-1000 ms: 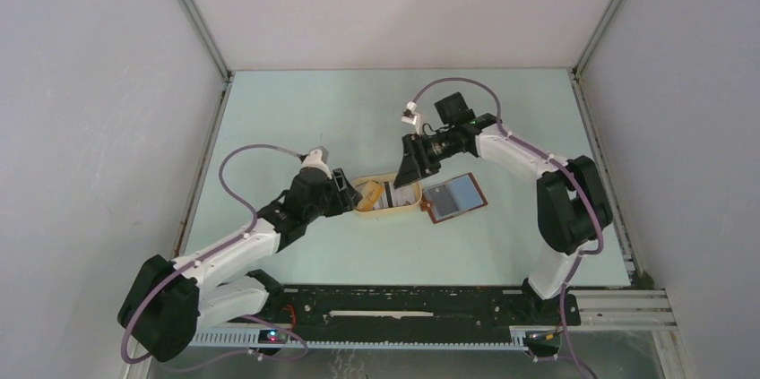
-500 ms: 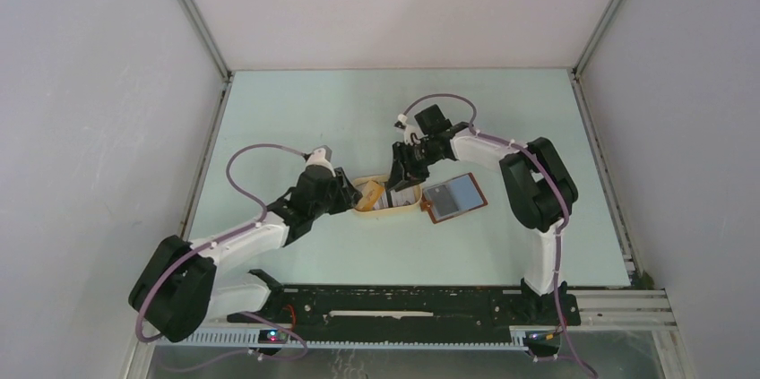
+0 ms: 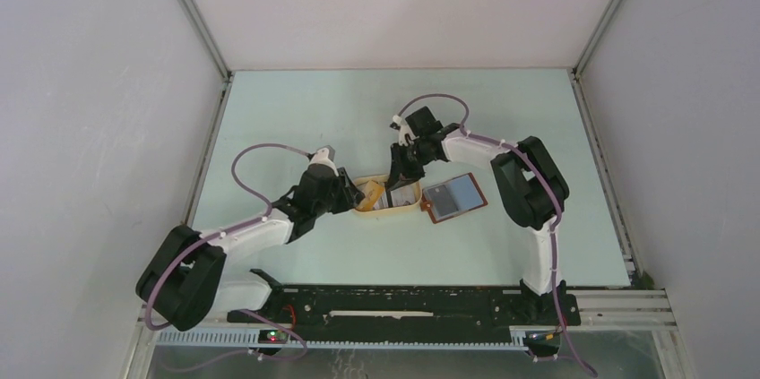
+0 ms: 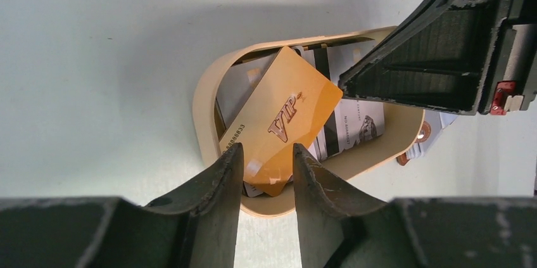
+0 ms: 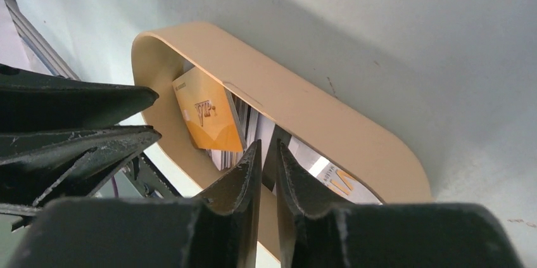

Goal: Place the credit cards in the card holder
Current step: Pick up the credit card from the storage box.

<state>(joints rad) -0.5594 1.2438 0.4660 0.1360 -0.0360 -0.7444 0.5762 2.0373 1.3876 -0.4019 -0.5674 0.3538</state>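
The credit cards [image 4: 354, 128] lie heaped in the oval tray [image 4: 202, 109] about the middle of the table [image 3: 314, 110], and the card holder [image 3: 454, 196] is open just beside the tray's right end. The left gripper [image 4: 266, 151] is at the tray's left end, fingers parted either side of a corner of the orange card [image 4: 278, 122]. The right gripper [image 5: 267, 147] reaches in from the far side, fingers squeezed almost together with no card between them.
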